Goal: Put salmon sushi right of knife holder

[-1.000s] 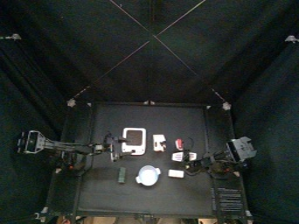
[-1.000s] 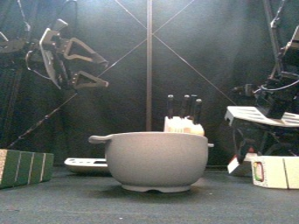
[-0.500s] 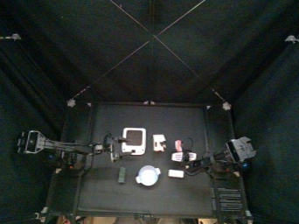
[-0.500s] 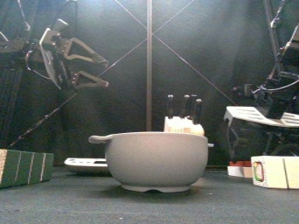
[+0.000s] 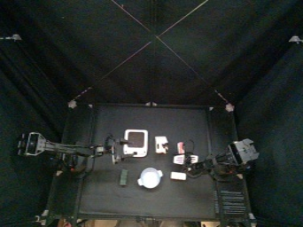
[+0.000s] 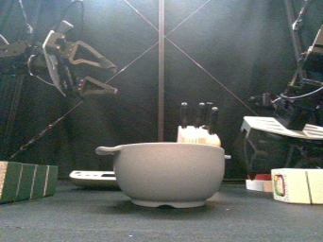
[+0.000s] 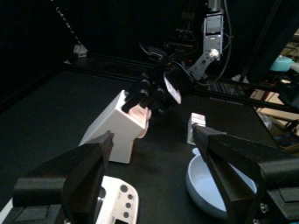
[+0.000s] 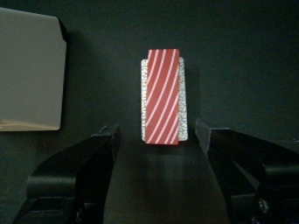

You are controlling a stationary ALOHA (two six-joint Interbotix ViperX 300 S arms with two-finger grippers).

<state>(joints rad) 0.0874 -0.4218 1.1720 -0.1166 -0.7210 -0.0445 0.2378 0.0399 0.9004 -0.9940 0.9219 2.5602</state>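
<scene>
The salmon sushi [image 8: 163,94], orange-red stripes on white rice, lies flat on the black table. It sits just beside the pale knife holder [image 8: 30,79]. My right gripper [image 8: 156,131] hovers over it, open, with a gap between each jaw and the sushi. In the front view the sushi [image 6: 258,182] is a small lump to the right of the knife holder [image 6: 195,134], under the right gripper [image 6: 280,128]. The left gripper [image 7: 152,140] hangs open and empty, raised at the left [image 6: 101,76].
A grey bowl [image 6: 167,175] stands at the front middle, in front of the knife holder. A white box [image 6: 297,186] sits at the front right and a green-striped box [image 6: 25,181] at the front left. A flat white piece [image 5: 136,142] lies near the left gripper.
The right gripper's jaws have spread wider and the arm has moved slightly to the left and down. The sushi now rests on the table. The left arm has not moved.
</scene>
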